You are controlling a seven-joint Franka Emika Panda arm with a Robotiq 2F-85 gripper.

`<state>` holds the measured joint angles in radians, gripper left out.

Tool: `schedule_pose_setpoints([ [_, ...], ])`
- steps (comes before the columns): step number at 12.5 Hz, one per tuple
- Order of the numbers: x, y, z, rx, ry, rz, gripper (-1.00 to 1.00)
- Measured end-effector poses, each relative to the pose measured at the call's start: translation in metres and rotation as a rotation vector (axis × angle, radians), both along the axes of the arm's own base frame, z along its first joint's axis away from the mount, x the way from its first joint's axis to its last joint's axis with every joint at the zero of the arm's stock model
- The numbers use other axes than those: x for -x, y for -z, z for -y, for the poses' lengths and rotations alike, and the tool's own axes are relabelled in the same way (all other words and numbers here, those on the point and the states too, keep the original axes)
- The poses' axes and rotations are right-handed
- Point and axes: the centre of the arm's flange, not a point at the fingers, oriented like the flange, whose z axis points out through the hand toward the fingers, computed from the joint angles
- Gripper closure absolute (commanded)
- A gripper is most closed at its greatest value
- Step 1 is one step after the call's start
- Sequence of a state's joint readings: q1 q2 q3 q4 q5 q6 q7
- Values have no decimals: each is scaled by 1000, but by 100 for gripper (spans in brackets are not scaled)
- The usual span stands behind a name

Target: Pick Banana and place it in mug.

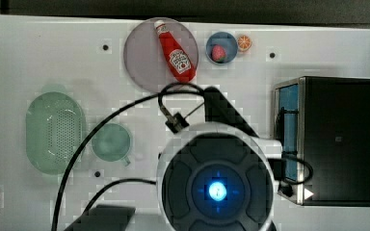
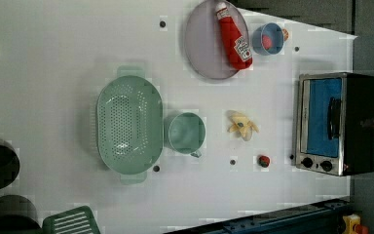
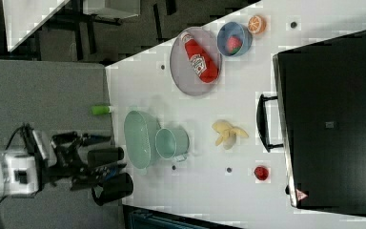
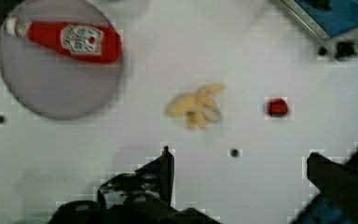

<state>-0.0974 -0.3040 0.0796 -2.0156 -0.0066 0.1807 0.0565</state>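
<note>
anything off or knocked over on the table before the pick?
One thing: the ketchup bottle lies on its side across the grey plate instead of standing. Otherwise tidy: the banana lies on the table apart from the upright, empty mug, and nothing is spilled. The gripper hangs open above the table.

Banana (image 2: 242,125) ringed by bare worktop (image 2: 53,73), reachable from above; mug (image 2: 186,132) near on one flank, mouth unblocked, colander (image 2: 129,124) pressed against its far side; toaster oven (image 2: 336,124) bulk on other flank, handle jutting toward banana, open strip left between; strawberry (image 2: 263,160) near worktop's front edge; plate (image 2: 209,41) with ketchup bottle (image 2: 233,36) and blue cup (image 2: 267,39) kept well apart at far edge.
</note>
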Motion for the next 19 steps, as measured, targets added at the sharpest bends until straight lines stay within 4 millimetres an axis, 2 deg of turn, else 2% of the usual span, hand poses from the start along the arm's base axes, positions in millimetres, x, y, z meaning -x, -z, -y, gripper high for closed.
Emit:
schedule_pose_setpoints([
  [1,-7,23,2,-2,1,1,-100],
  [2,-12,59,3,-16,4,-22,-100],
  [4,-21,156,12,-38,-8,-109,-100],
  [5,-20,215,23,-37,-24,-167,-100],
  [6,6,285,42,-61,-48,-265,-100],
  [8,16,317,47,-86,-105,-273,-100],
  [9,5,329,43,-90,-186,-224,-100],
  [12,-16,333,23,-58,-345,-125,-100],
  [14,-20,349,21,-46,-387,-64,-100],
  [17,-22,397,17,-61,-389,-73,-100],
  [18,-15,419,14,-75,-391,-110,-99],
  [19,-7,438,10,-87,-393,-142,-72],
])
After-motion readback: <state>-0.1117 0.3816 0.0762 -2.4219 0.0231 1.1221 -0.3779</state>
